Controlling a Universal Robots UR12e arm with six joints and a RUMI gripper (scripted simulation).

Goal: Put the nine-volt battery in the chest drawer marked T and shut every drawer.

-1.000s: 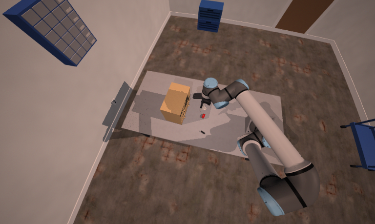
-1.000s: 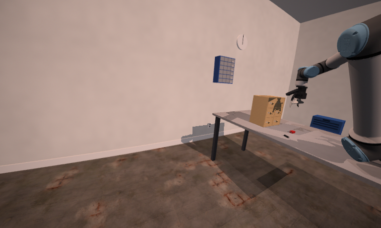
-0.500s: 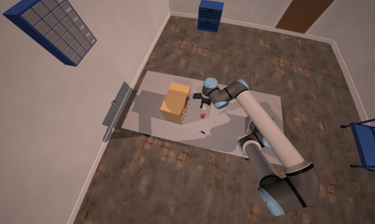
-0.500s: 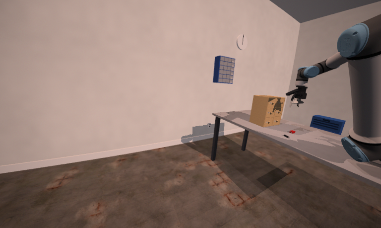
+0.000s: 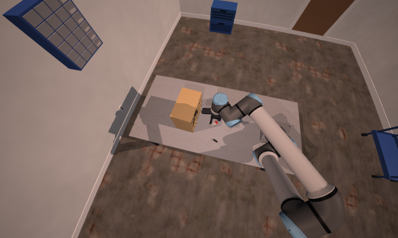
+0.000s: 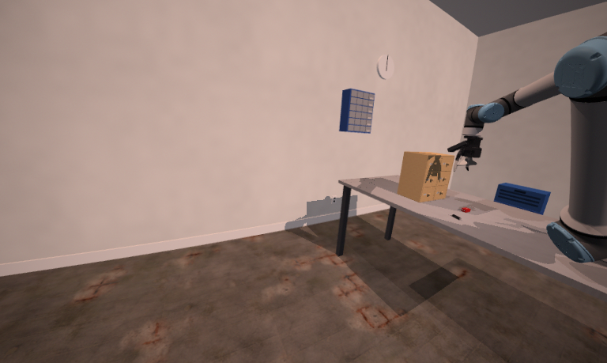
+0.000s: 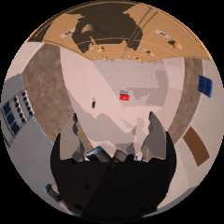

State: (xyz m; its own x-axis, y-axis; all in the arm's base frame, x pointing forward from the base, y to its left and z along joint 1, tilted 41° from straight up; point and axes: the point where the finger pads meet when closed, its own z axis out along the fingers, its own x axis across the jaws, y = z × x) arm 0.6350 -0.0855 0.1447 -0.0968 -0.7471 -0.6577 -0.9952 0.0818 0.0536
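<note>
The tan chest point(image 5: 186, 108) stands upright on the grey table point(image 5: 217, 121), its drawer face turned toward my arm. In the exterior view the chest point(image 6: 424, 175) shows all drawers shut; their marks are too small to read. A small red and grey block point(image 5: 215, 123), which looks like the nine-volt battery, lies on the table in front of the chest. It also shows in the exterior view point(image 6: 465, 209) and in the wrist view point(image 7: 124, 97). My gripper point(image 6: 465, 164) point(image 7: 112, 113) is open and empty, hanging well above that block.
A small black stick point(image 5: 214, 140) lies on the table nearer the front edge, also in the wrist view point(image 7: 93, 103). My arm's base point(image 5: 272, 149) stands on the table's right end. A blue cabinet point(image 5: 223, 16) stands on the floor by the far wall.
</note>
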